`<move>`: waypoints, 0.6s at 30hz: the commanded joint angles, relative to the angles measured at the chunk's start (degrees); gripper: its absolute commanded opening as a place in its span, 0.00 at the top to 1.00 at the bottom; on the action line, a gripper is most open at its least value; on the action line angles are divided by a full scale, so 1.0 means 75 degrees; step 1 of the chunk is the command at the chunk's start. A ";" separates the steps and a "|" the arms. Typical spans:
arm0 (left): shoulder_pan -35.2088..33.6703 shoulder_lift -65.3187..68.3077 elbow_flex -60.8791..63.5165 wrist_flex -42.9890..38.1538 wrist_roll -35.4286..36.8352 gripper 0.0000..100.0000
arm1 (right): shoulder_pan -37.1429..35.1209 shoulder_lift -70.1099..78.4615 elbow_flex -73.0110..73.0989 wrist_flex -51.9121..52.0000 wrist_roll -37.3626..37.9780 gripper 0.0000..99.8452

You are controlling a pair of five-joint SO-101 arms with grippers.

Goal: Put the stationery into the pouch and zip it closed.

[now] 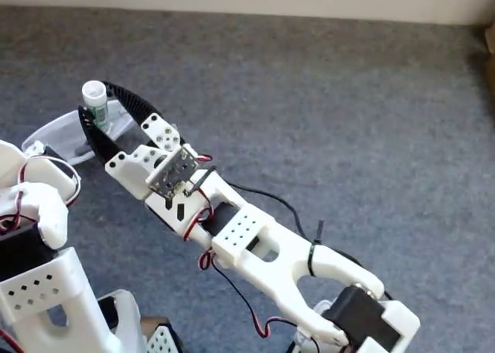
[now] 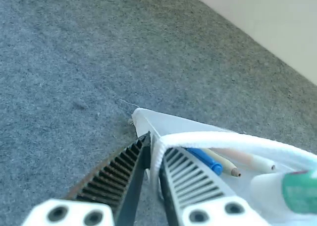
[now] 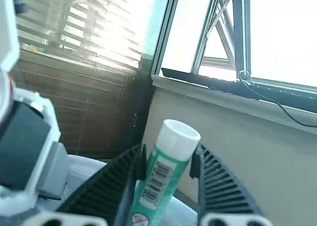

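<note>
Left gripper (image 2: 153,159) is pinched together on the white zipper rim of the clear pouch (image 2: 163,124), which is held up over the grey carpet (image 1: 325,97) toward its left side. A blue pen (image 2: 208,161) and two pale pens (image 2: 252,160) lie inside. Right gripper (image 3: 168,154) is clamped on the green glue stick (image 1: 94,104), cap up, at the pouch's open mouth.
</note>
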 commanded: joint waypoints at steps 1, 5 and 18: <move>0.0111 -0.0205 -0.0100 -0.0199 -0.0070 0.99 | 0.0135 -0.0486 -0.0123 0.0627 0.0059 0.86; 0.0111 -0.0205 -0.0100 -0.0199 -0.0070 0.99 | 0.0147 -0.0475 -0.0111 0.0885 0.0059 0.78; 0.0111 -0.0205 -0.0029 -0.0246 -0.0070 0.99 | 0.0240 -0.0557 -0.0123 0.0897 0.0059 0.76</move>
